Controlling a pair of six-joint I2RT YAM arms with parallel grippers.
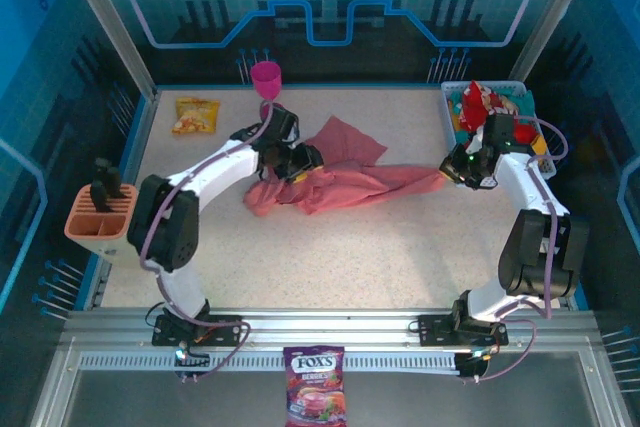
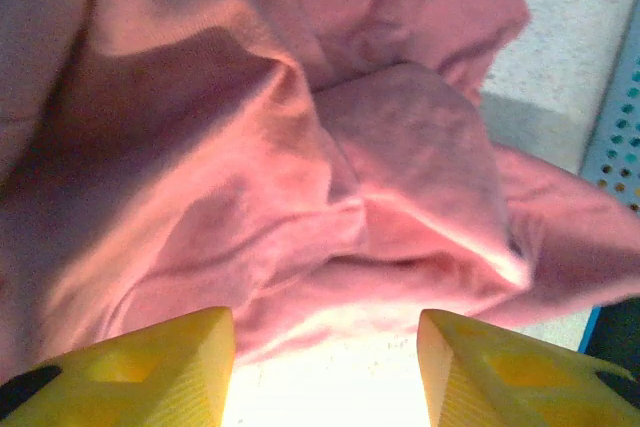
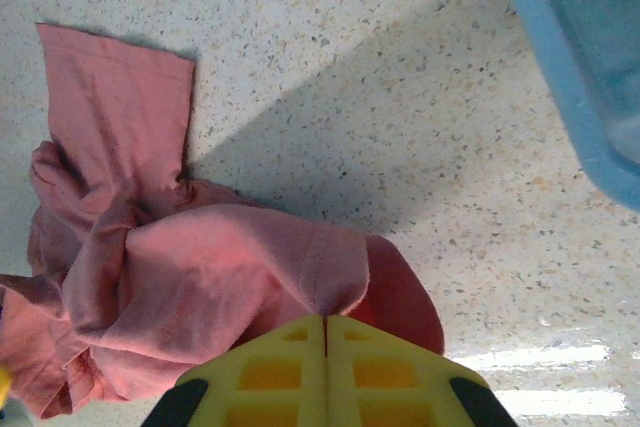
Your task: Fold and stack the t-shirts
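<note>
- Stretching the pink shirt (image 1: 340, 185) flat is judged to be the step in hand. The coming move turns on how the cloth lies between the two grippers.
- The pink shirt lies crumpled on the table (image 1: 350, 257), left of the bin (image 3: 570, 87) and a little nearer the arm bases than the bin is.
- Its long axis runs leftward, away from the bin. A narrow tail points toward the bin, and the bunched bulk sits at the end far from the bin.
- The right gripper (image 3: 326, 319) is just beside the bin's near left corner. Its fingers are pressed together on the edge of the tail, and the cloth puckers at the tips.
- The left gripper (image 2: 322, 315) is at the bulk, on the side far from the bin. Its fingers stand apart with bare table between them, so it grasps nothing. The folds lie just ahead of the tips.
- The left arm is nearer the bulk; the right arm is nearer the tail.
- Judgement: the left gripper needs to advance onto a fold, close on it, then draw away from the bin along the long axis while the right gripper anchors the tail.
- Risk, as a judgement: the bulk is layered, so a bite there may catch several plies and leave the shirt twisted.
- The red shirt (image 1: 478, 102) lies inside the bin, not yet folded.
</note>
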